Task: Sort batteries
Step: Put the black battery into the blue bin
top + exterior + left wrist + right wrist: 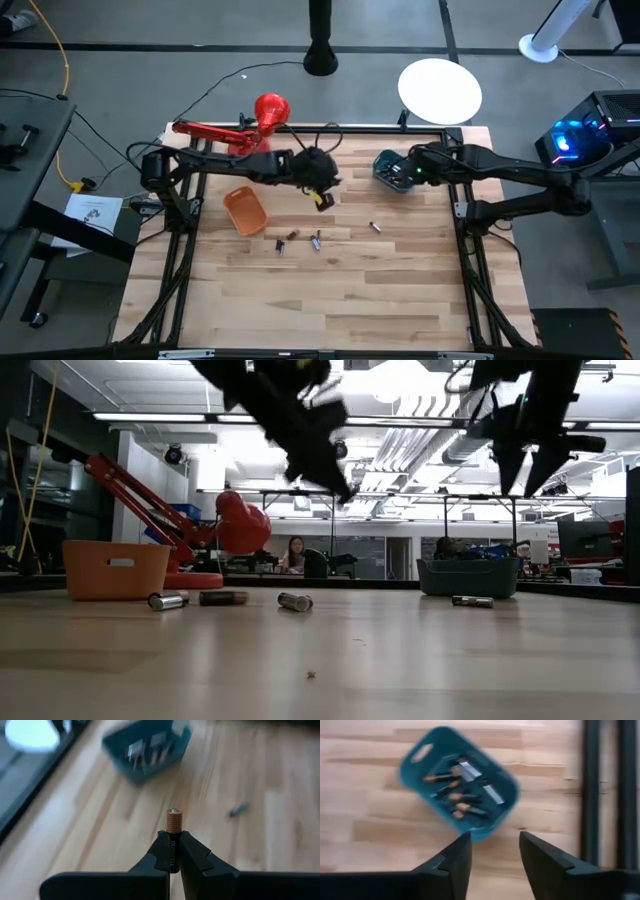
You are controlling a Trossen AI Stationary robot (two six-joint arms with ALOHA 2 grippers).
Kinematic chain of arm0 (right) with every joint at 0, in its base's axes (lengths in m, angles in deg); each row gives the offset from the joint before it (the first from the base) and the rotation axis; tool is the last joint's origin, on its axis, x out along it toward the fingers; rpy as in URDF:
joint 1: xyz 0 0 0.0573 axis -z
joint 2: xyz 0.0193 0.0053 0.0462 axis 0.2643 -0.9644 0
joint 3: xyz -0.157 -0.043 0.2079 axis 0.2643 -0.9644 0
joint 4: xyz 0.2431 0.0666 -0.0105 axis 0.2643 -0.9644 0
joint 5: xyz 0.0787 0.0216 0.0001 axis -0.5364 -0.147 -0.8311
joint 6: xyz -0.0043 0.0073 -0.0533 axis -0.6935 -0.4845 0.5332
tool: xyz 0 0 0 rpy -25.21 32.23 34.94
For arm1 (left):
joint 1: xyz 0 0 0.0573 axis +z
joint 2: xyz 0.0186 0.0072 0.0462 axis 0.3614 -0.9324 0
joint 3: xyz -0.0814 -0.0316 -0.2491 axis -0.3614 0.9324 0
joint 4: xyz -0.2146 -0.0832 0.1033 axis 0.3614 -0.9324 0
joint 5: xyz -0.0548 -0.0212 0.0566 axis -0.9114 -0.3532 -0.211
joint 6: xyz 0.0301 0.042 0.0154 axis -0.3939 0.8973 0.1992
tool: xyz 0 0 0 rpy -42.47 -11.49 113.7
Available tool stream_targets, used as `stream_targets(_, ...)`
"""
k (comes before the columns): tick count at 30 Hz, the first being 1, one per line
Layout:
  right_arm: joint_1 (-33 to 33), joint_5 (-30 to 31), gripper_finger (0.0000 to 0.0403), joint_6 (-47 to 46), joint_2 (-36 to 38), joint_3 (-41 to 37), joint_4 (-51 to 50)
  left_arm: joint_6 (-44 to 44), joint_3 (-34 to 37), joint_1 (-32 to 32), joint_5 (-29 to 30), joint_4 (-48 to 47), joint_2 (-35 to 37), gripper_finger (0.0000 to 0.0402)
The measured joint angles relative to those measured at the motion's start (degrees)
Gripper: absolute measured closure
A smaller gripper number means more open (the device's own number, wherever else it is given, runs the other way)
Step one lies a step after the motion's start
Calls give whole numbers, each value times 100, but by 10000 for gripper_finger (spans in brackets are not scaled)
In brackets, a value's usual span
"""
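Two dark arms, blk wedge fingers [455,862]

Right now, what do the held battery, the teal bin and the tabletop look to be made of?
The battery in the left gripper looks metal-cased: a black printed sleeve, a copper-coloured band, a small silvery cap. The teal bin seems moulded plastic, judging by its even colour, rounded corners and handle slot. The tabletop looks like pale wood, likely butcher block, with staggered strips and visible grain.

A copper-topped black battery [173,837] sits between dark fingers [197,856]. The teal bin [502,805], orange bin [244,210] and pale striped wood table [330,290] show.
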Motion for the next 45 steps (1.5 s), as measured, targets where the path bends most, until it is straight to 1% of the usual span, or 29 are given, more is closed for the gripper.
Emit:
stream_targets(4,674,26,294,251,-213,-101,116,250,-287,-41,-236,67,9,399)
stream_targets(8,1516,-216,348,1238,-654,-191,795,444,-431,-159,-583,187,276,399)
stream_targets(10,1921,-405,383,1727,-924,-195,1209,443,-440,-246,-619,155,481,400)
stream_targets(11,2083,-498,393,1961,-1064,-195,1440,443,-435,-295,-616,60,607,401)
stream_targets(14,2546,-684,391,2381,-1457,-195,1862,441,-430,-487,-435,-187,1026,401)
stream_targets(16,2766,-773,396,2601,-1708,-195,2000,443,-368,-653,-162,-216,1334,401)
stream_targets(21,2975,-984,400,3054,-2332,-197,2308,383,75,-999,500,-47,1978,401)
stream_targets(24,2894,-1222,402,3125,-2597,-198,2669,81,486,-1127,761,255,2294,401)
stream_targets(26,2796,-1272,402,3116,-2728,-195,2852,-203,772,-1199,873,340,2415,401)
stream_targets(31,2305,-1699,402,2882,-2946,-196,3180,-861,1415,-1411,1144,460,2516,401)
stream_targets(38,1075,-1779,403,2059,-3142,-198,3747,-1347,1957,-1558,1234,679,2457,401)
stream_targets(45,-178,-1844,403,926,-3175,-198,4958,-1207,2173,-1452,1233,1291,2407,401)
